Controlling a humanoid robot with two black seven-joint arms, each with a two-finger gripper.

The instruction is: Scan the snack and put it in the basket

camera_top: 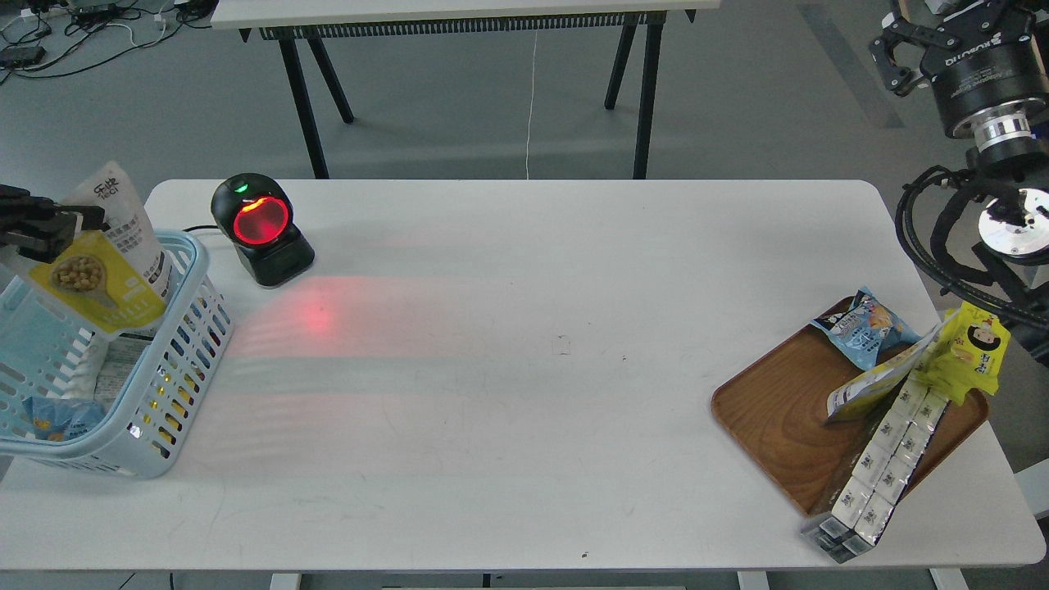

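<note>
The left pincer (78, 220) grips the snack (102, 258) by its upper edge, tilted over the blue basket (184, 344) at the white surface (508, 369) — just beside a scanner (261, 228) glowing red. Far right, a wooden tray (787, 418) holds packets — the right pincer (905, 49) hangs above.

My left gripper (78, 220) reaches in from the table's left edge, its dark fingers pinched on the snack (102, 254). My right gripper (901, 49) hangs raised beyond the table's far right corner, fingers parted and bare.
</note>
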